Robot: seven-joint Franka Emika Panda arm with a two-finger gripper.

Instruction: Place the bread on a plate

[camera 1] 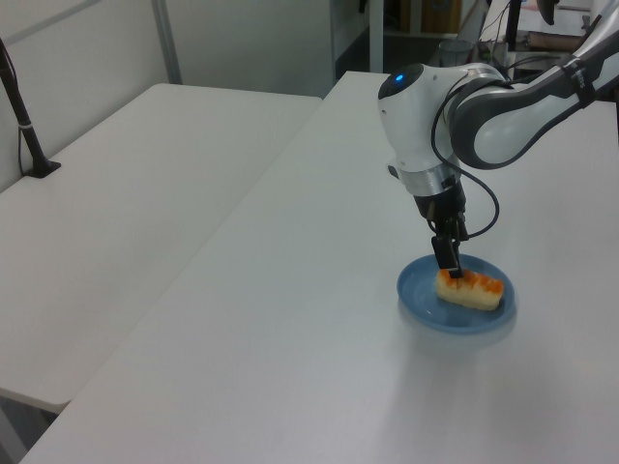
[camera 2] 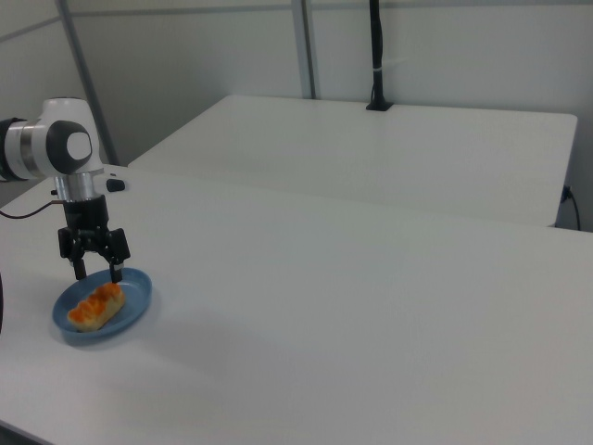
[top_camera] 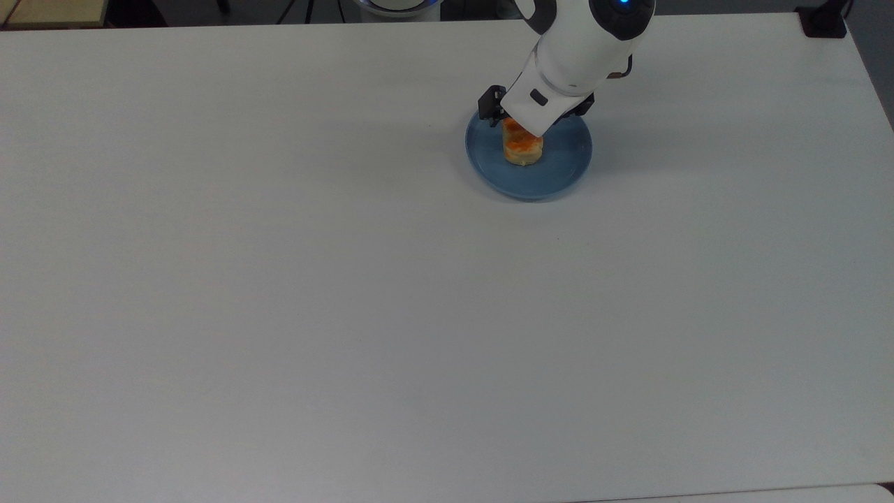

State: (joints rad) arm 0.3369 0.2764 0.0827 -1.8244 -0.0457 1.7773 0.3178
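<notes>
The bread (top_camera: 522, 145) is a small pale-yellow loaf with orange glazed bumps. It lies flat on the round blue plate (top_camera: 567, 159), near the plate's middle. My gripper (top_camera: 534, 113) hangs just above the loaf's far end, open, with nothing between its fingers. In the left view the bread (camera 1: 470, 290) rests lengthwise on the plate (camera 1: 422, 294), and the gripper (camera 1: 450, 263) stands right over its left end. The right view has the gripper (camera 2: 98, 271) with its black fingers (camera 2: 79, 267) spread wide over the bread (camera 2: 95, 305) on the plate (camera 2: 135, 299).
The white table (top_camera: 349, 293) stretches wide in front of the plate. A black clamp (top_camera: 824, 21) sits at its far right corner in the top view. A second white table (camera 1: 145, 174) with a black post (camera 1: 24, 126) stands alongside.
</notes>
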